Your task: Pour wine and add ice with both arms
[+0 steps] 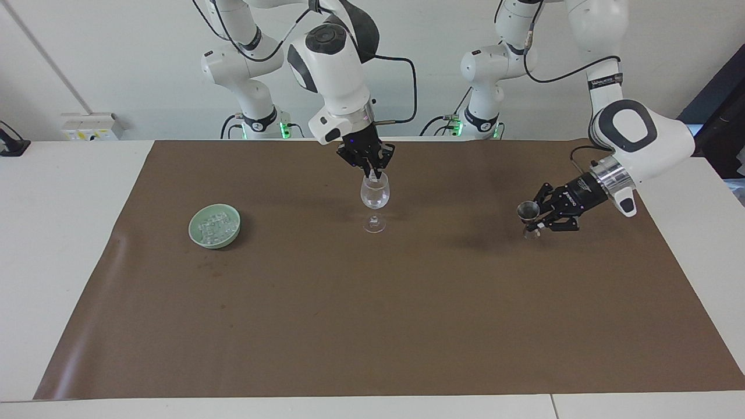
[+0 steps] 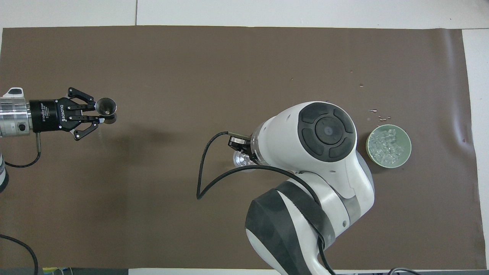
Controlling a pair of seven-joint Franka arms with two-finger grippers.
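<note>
A clear wine glass stands mid-mat; in the overhead view only a bit of its rim shows under the right arm. My right gripper points down with its tips at the glass's rim, shut on a small whitish ice cube. More ice lies in the pale green bowl toward the right arm's end, also seen from overhead. My left gripper is shut on an upright metal jigger low over the mat toward the left arm's end, also seen from overhead.
A brown mat covers the white table. A few water drops lie on the mat just farther from the robots than the bowl. The right arm's cable loops over the mat beside the glass.
</note>
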